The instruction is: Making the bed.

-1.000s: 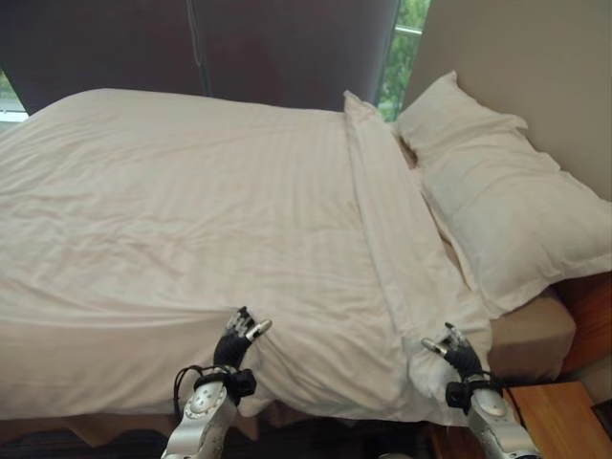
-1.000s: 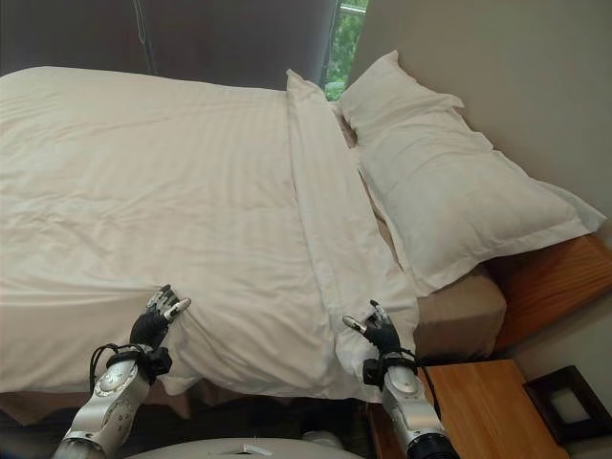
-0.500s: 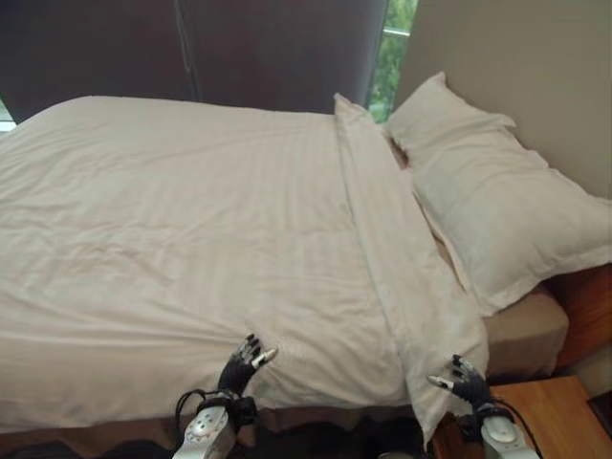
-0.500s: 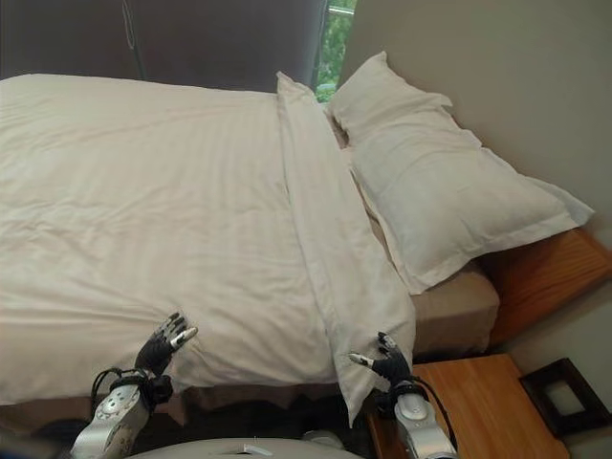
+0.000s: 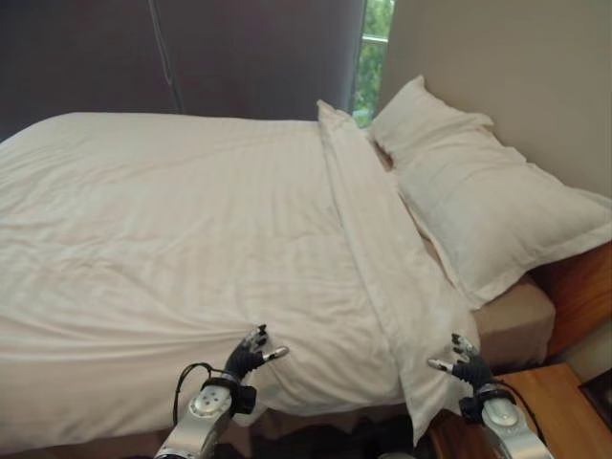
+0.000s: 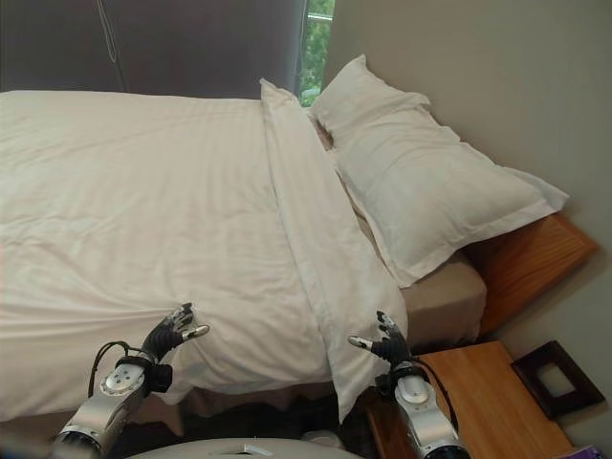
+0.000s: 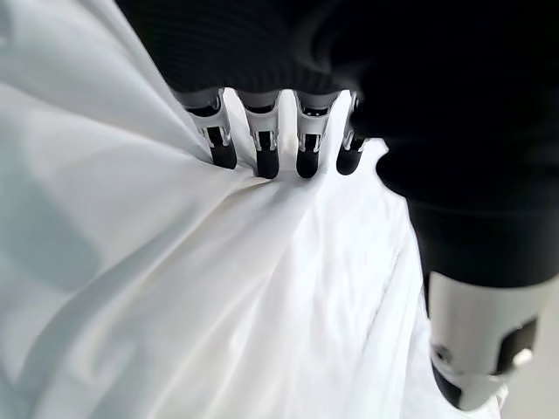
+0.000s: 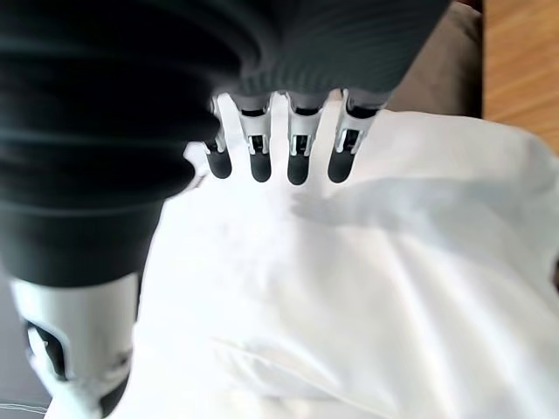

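both robot hands, left (image 5: 251,354) and right (image 5: 463,365), have let go, fingers relaxed | duvet (image 5: 191,239) edge now hangs loose | near side looks pretty much done

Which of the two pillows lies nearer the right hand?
The larger front pillow, lying by the wooden headboard, is nearer the right hand. The smaller pillow sits behind it, by the window, farther off.

I count one bed (image 6: 449,306), covered by one white duvet (image 5: 182,229). Two white pillows (image 6: 430,191) lie overlapped at the head end. One wooden nightstand (image 6: 473,387) stands beside the bed, carrying one dark frame-like item (image 6: 557,379). Two robot hands: left hand (image 5: 247,356), right hand (image 5: 467,364).
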